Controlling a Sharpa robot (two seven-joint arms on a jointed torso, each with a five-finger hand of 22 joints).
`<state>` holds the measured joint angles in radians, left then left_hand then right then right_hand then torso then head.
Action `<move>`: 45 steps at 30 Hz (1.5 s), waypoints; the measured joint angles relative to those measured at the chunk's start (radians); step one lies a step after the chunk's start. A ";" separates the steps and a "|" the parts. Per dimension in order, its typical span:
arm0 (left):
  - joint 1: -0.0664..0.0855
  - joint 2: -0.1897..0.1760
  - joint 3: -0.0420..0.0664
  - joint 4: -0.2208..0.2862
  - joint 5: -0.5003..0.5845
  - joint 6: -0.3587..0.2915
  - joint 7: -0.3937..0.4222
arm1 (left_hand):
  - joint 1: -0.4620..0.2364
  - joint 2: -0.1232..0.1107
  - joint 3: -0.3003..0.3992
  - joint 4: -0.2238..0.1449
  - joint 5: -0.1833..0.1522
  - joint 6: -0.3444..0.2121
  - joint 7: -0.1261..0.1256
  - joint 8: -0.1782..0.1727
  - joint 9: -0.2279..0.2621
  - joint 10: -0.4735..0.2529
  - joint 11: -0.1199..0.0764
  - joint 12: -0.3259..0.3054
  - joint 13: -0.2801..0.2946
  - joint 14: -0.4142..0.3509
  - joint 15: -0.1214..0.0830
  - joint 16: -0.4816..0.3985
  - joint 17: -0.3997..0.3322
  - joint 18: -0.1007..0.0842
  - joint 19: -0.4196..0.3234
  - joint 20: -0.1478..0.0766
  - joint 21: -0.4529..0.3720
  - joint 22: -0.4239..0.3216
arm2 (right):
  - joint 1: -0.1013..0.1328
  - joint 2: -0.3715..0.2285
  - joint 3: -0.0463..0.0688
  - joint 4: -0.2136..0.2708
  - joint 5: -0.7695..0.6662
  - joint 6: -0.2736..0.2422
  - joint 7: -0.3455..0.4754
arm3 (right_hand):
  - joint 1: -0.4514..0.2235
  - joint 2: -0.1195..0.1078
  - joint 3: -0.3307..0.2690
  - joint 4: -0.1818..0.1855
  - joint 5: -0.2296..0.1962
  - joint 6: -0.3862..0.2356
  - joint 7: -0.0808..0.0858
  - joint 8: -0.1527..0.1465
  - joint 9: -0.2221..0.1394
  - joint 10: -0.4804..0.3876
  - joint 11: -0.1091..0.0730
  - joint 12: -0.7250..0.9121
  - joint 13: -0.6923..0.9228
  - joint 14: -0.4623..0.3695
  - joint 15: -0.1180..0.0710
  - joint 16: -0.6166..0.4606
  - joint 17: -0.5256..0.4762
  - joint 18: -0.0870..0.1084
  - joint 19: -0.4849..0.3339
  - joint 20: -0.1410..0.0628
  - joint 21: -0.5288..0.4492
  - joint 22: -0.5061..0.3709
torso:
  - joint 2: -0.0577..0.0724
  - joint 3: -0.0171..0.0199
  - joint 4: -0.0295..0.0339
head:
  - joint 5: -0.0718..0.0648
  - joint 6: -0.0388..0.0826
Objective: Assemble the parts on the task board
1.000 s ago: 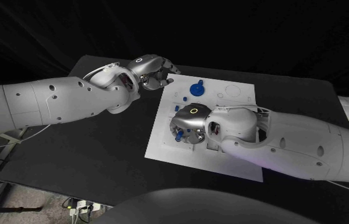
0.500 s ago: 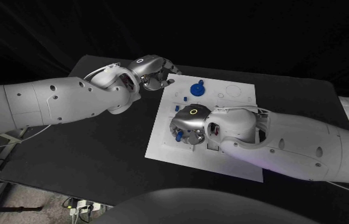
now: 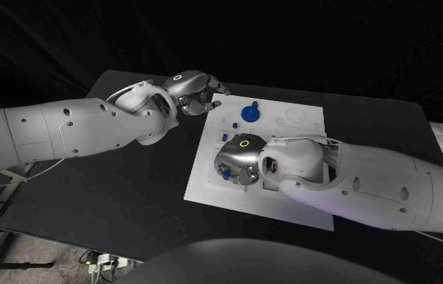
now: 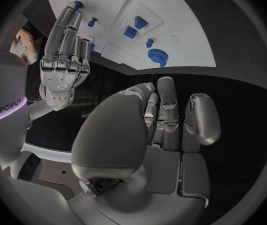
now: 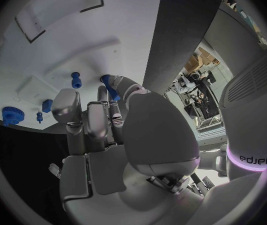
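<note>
Right robot hand (image 3: 242, 159) hovering over task board (image 3: 290, 201), fingers touching blue peg (image 5: 110, 86), hold unclear; left robot hand (image 3: 192, 92) curled empty beside board, farther off

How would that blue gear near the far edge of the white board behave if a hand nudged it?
The blue gear looks like rigid plastic, so probably stiff and light. It lies flat on the task board, so it would likely slide rather than tip. Its toothed rim should give fingers some grip.
</note>
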<state>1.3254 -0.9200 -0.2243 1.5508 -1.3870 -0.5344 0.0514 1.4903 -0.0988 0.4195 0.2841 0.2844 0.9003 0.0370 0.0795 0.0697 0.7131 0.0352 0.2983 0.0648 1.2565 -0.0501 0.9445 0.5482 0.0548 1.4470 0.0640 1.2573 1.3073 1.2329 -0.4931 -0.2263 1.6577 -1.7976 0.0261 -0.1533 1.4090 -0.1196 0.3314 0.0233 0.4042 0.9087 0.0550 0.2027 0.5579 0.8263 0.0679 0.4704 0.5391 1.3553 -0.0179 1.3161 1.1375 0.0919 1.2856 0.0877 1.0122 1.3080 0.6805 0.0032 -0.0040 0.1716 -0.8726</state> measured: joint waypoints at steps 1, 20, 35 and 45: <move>0.000 0.000 0.000 0.000 0.000 0.000 0.000 | 0.000 0.000 0.000 0.000 0.000 0.000 0.000 0.000 0.000 0.000 0.000 0.000 0.000 0.000 0.000 0.000 0.000 0.000 0.000 0.000 0.000 0.000 | 0.000 0.000 0.000 0.000 0.000 0.002 0.000 | -0.004 0.004 -0.001 -0.001 -0.004 -0.004 -0.004 -0.004 -0.001 -0.011 0.003 0.000 0.002 -0.005 0.002 0.000 -0.005 0.000 -0.006 0.002 -0.008 0.000 | 0.000 0.0000 0.0000 | 0.000 0.000; 0.000 -0.003 0.000 0.001 0.000 0.004 -0.006 | 0.004 -0.004 0.000 0.000 0.000 0.004 0.004 0.000 0.000 0.000 0.000 0.004 0.000 0.000 0.000 0.000 0.001 0.000 0.000 0.000 0.000 0.000 | -0.001 -0.019 0.000 0.003 0.000 0.010 -0.006 | -0.021 -0.005 -0.041 -0.017 -0.112 -0.128 -0.033 -0.101 -0.038 -0.258 0.041 0.000 0.076 -0.114 0.041 -0.066 -0.108 0.032 -0.110 0.038 -0.191 0.000 | 0.001 0.0001 0.0001 | 0.003 0.000; 0.000 -0.004 0.000 0.003 0.000 0.008 -0.011 | 0.004 -0.004 0.000 0.000 0.000 0.004 0.004 0.000 0.000 0.000 0.000 0.004 0.000 0.000 0.000 0.000 0.001 0.000 0.000 0.000 0.000 0.000 | 0.004 -0.070 0.000 0.032 0.002 -0.080 0.016 | -0.019 0.006 -0.112 0.007 -0.170 -0.247 -0.080 -0.134 -0.115 -0.353 0.046 -0.018 0.039 -0.134 0.048 -0.070 -0.128 0.032 -0.119 0.041 -0.235 0.000 | 0.000 0.0001 0.0001 | 0.008 0.000; -0.001 -0.004 0.000 0.005 0.000 0.008 -0.011 | 0.004 -0.004 0.000 0.000 0.000 0.004 0.004 0.000 0.000 0.000 0.000 0.004 0.000 -0.003 0.003 0.000 -0.003 0.000 0.000 0.000 0.000 0.000 | 0.130 -0.277 0.001 0.179 0.087 -0.244 0.093 | -0.007 -0.006 -0.190 0.174 -0.311 -0.252 -0.083 -0.118 -0.188 -0.276 0.032 0.014 -0.018 0.036 0.028 0.083 0.083 0.006 0.063 0.032 0.061 -0.001 | 0.000 -0.0003 0.0000 | -0.007 0.000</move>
<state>1.3248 -0.9242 -0.2245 1.5555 -1.3872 -0.5263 0.0409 1.4944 -0.1027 0.4195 0.2841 0.2844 0.9041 0.0408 0.0795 0.0696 0.7131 0.0352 0.3025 0.0649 1.2530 -0.0466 0.9445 0.5450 0.0548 1.4470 0.0640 1.2574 1.3073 1.3626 -0.7698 -0.2253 1.8369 -1.7110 -0.2181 -0.0601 1.4021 -0.1256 0.1418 0.1968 0.0936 0.6571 -0.0277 0.0848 0.3704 0.5508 0.1000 0.4843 0.5214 1.3916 0.0099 1.3993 1.2209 0.0976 1.3487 0.1196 1.0733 1.3075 0.6805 0.0029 -0.0040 0.1648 -0.8726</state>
